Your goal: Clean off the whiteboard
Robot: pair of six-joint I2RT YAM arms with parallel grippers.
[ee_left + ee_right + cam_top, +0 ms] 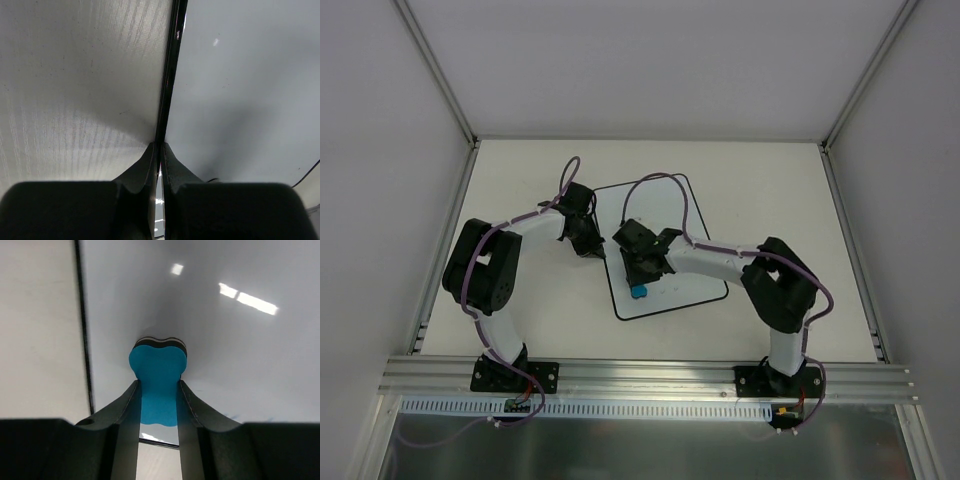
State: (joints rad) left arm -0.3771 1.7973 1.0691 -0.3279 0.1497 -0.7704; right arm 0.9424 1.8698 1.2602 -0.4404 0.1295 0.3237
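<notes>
The whiteboard (698, 288) lies flat on the table, white with a thin black rim. My left gripper (591, 244) is at its left edge. In the left wrist view the left gripper (161, 148) is shut on the board's black rim (169, 80), with the white board surface (240, 90) to the right. My right gripper (641, 277) is over the board's near-left part, shut on the blue eraser (639, 291). In the right wrist view the right gripper (158, 386) pinches the eraser (157, 371), whose felt side presses on the whiteboard (225, 340). Faint blue traces (231, 416) show near the right finger.
The cream table (520, 180) surrounds the board, with white enclosure walls at the back and sides. An aluminium rail (650, 375) carries both arm bases along the near edge. The board's left rim (82, 330) runs close beside the eraser.
</notes>
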